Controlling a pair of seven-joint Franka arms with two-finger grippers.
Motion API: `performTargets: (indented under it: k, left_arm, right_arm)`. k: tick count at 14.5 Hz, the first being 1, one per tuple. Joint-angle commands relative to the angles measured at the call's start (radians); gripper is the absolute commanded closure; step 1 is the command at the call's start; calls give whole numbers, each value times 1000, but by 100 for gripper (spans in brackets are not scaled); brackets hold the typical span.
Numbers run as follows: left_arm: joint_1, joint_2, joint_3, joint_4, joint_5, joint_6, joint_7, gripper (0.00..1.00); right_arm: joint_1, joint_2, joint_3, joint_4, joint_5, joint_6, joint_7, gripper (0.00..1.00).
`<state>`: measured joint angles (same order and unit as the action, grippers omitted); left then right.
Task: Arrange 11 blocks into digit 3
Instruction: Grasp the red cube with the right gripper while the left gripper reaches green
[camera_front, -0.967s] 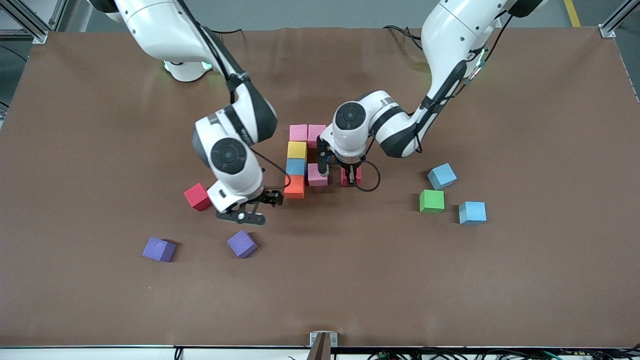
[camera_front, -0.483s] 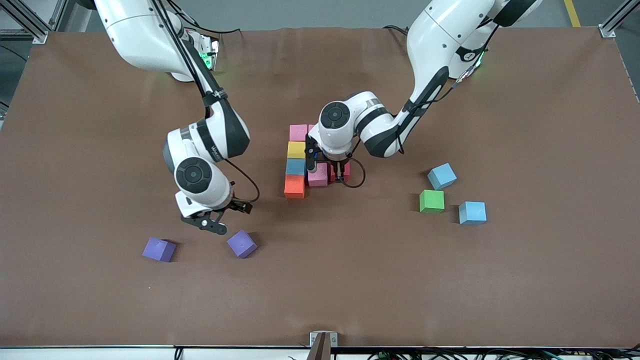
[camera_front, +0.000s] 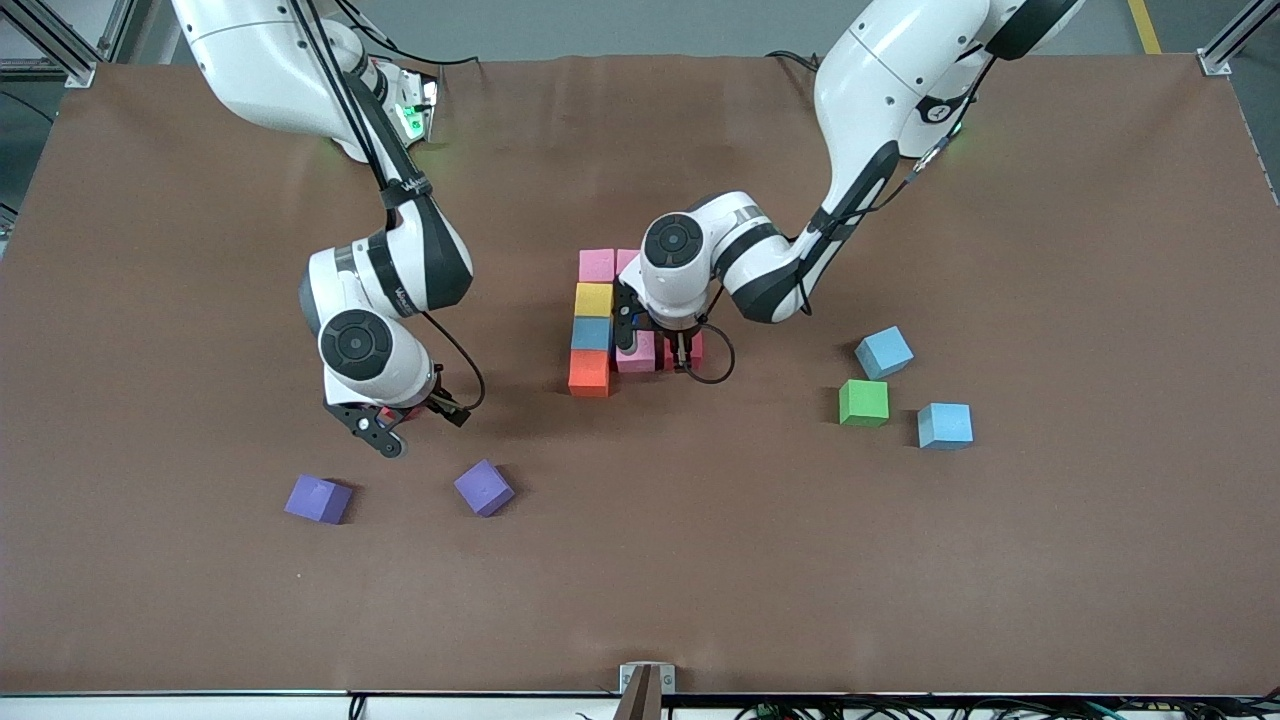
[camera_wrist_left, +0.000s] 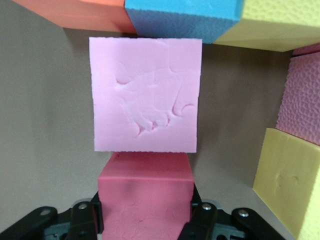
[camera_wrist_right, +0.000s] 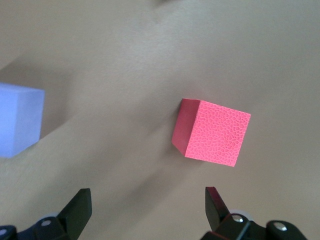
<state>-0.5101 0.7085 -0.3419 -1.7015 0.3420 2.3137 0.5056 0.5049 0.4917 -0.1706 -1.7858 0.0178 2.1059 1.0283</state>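
Left end effector clamped on red block – set against pink block on counter. Right end effector spread wide, over second red block.

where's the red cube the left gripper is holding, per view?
Front view: red cube beside the pink cube, mostly hidden under the left gripper.
Left wrist view: red cube between the fingers, touching the pink cube.
Right wrist view: not in it.
Shared landmark: the pink cube.
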Motion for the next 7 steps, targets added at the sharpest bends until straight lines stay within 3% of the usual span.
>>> performTargets:
  k: [1,7]
  left_arm:
    - [-33,42,3,46,9,-2,-32,73]
    - [-45,52,4,71,11,-2,-41,73]
  right_arm:
    - [-32,-67,2,-127,-9,87,36,0]
    - [-108,-97,3,-225,-1,166,39,0]
